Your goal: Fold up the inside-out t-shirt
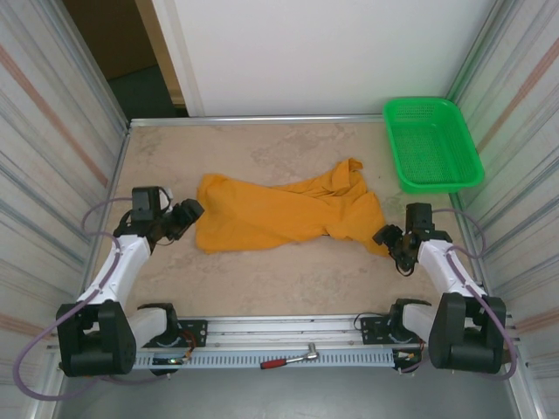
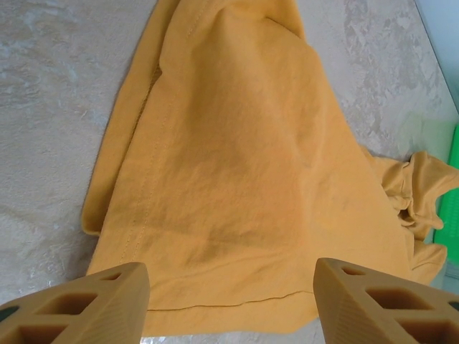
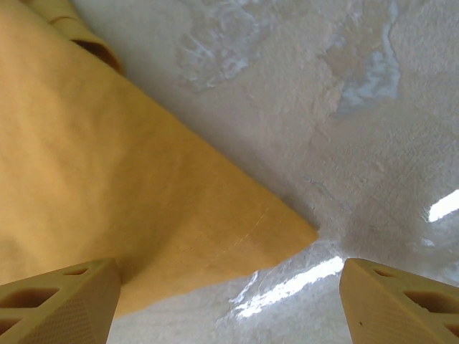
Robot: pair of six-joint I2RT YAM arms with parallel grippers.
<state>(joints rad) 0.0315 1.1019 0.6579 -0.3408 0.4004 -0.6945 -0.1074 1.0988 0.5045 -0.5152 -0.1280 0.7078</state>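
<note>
You are at the very start of the fold, as far as the cloth tells: the inside-out t-shirt (image 1: 284,214) lies in a loose, twisted heap across the middle of the table (image 1: 262,288), with its left part mostly flat, a fairly straight hem there and no fold made. Spreading it, smoothing it and every fold are left to do. Your left gripper (image 1: 179,218) sits at the shirt's left end with its jaws wide apart and nothing between them. In the left wrist view its ribbed tan fingers (image 2: 107,301) stand either side of a stitched hem without touching it. Your right gripper (image 1: 393,240) is at the right end, open even wider and empty. In the right wrist view a pointed corner of the shirt lies flat on the table between and just ahead of its fingers (image 3: 64,294). The fabric is a soft, matte mustard-orange knit, thin enough to drape into shallow wrinkles, with double stitch lines along one edge and a bunched part, perhaps a sleeve, towards the far right. No print shows on any exposed face. The table is pale, mottled and slightly glossy, so the cloth will likely slide rather than catch. A green mesh basket (image 1: 432,144) stands apart at the far right corner.
</note>
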